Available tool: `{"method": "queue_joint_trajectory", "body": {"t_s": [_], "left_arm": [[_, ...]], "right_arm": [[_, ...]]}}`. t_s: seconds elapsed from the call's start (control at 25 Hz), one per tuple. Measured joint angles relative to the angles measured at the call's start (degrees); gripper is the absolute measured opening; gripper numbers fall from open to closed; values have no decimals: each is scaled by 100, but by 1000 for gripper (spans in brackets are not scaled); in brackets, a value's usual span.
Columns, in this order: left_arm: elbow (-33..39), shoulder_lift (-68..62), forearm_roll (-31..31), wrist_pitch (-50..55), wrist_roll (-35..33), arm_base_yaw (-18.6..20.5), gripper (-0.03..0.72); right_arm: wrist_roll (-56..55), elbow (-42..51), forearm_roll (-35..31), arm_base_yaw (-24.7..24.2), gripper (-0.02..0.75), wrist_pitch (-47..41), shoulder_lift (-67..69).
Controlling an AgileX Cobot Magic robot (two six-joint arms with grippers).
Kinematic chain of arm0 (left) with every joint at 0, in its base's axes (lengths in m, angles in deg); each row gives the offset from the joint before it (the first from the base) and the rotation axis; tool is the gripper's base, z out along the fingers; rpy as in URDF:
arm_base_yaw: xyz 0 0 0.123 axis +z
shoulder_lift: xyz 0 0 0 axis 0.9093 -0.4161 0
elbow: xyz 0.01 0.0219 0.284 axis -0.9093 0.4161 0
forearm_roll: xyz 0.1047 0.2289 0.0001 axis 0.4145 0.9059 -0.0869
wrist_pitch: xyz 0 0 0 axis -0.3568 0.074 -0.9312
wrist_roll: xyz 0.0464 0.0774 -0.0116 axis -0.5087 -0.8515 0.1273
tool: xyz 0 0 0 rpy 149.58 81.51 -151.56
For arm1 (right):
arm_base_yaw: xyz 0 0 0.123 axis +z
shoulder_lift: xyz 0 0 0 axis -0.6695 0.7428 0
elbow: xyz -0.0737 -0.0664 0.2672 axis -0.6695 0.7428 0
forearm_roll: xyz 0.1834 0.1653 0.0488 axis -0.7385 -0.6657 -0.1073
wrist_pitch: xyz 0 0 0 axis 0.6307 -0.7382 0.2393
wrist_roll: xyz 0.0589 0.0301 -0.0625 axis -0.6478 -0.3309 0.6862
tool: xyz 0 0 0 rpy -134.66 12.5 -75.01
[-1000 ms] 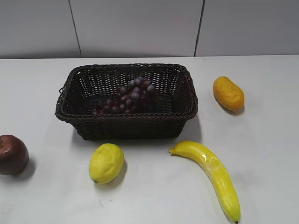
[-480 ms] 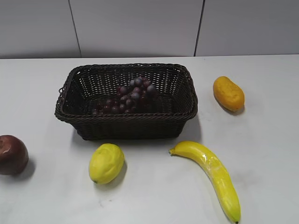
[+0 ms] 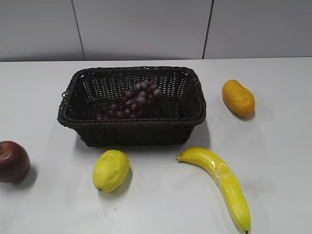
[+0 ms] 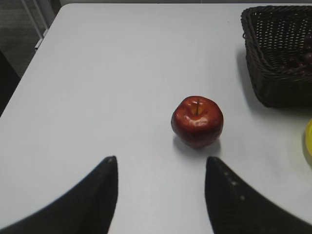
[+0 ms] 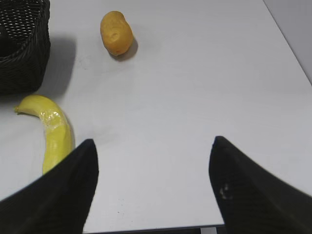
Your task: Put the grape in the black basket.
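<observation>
Nearest the exterior camera, on the white table (image 3: pixel 273 161), a banana (image 3: pixel 220 178) lies in front of and to the right of the black basket (image 3: pixel 131 127), its stem end pointing back toward the basket's front right corner. A lemon (image 3: pixel 111 169) sits just in front of the basket's front wall, toward its left half. An apple (image 3: pixel 13 161) rests well to the left of the basket, near the picture's edge.

The basket stands upright at the middle of the table. The grape (image 3: pixel 132 104) lies inside it, on the floor of the basket, the bunch running from the front left toward the middle, below the braided rim. An orange-yellow fruit (image 3: pixel 238 97) lies to the right of the basket, apart from it.

The left gripper (image 4: pixel 161 168) hovers over bare table with its fingers spread apart and nothing between them; the apple sits beyond the tips, with the basket's corner farther right. The right gripper (image 5: pixel 153 153) likewise has its fingers wide apart and empty, the banana just left of them and the basket's corner farther back.
</observation>
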Motion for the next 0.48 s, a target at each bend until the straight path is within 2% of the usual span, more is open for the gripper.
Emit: {"method": "queue_joint_trajectory", "body": {"t_s": [0.48], "left_arm": [[0, 224, -12, -37, 0, 0, 542]], "right_arm": [[0, 0, 0, 0, 538, 0, 0]]}}
